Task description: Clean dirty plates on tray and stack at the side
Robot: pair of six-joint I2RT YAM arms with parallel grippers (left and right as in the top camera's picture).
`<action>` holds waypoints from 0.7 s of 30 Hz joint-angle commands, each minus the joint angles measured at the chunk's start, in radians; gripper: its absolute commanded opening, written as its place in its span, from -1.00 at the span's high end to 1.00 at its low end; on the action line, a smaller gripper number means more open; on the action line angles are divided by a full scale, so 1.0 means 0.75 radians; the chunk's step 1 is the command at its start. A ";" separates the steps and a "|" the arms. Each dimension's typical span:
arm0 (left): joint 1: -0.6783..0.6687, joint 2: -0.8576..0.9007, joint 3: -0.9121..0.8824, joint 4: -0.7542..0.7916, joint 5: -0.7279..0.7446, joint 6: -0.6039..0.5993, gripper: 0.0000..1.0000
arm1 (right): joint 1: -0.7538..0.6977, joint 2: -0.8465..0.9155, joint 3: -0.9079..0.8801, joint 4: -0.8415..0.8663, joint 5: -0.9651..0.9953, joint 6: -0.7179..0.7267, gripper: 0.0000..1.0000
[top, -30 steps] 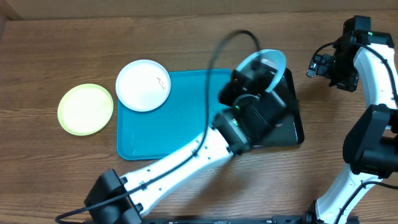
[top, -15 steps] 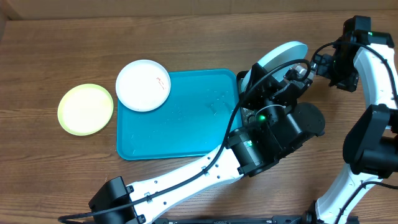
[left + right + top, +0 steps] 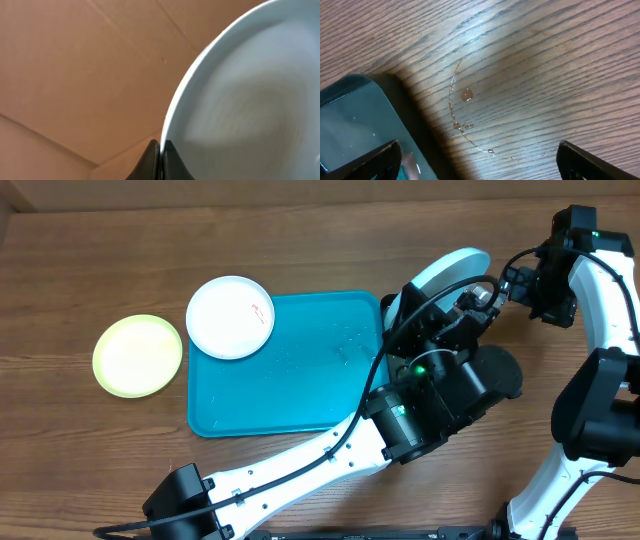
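Observation:
My left gripper (image 3: 161,156) is shut on the rim of the light blue plate (image 3: 250,100). In the overhead view it holds this plate (image 3: 455,268) tilted on edge, high above the table, right of the teal tray (image 3: 285,370). The white plate (image 3: 230,317), with a small reddish smear, lies on the tray's far left corner, overhanging its rim. The lime-green-rimmed plate (image 3: 138,355) lies on the table left of the tray. My right gripper (image 3: 512,280) is open and empty at the far right, and it is also open over bare wood in the right wrist view (image 3: 480,152).
A glossy black tray (image 3: 350,120) lies right of the teal tray, mostly hidden under my left arm in the overhead view. A ring of water drops (image 3: 462,117) marks the wood beside it. The table's far edge runs along the top.
My left arm has lifted the light blue plate from over the black tray, up and to the right, tilting it on edge. In the last half second it has kept rising. The right arm has not moved.

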 commanded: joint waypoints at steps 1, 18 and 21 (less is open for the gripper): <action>0.014 0.003 0.030 -0.105 0.097 -0.226 0.92 | -0.009 -0.041 0.028 0.004 -0.005 0.006 -1.00; 0.588 0.142 0.011 -0.665 1.601 -0.941 0.92 | -0.009 -0.041 0.028 0.004 -0.005 0.006 -1.00; 0.734 0.152 0.012 -0.714 1.813 -0.933 0.92 | -0.009 -0.041 0.028 0.004 -0.005 0.005 -1.00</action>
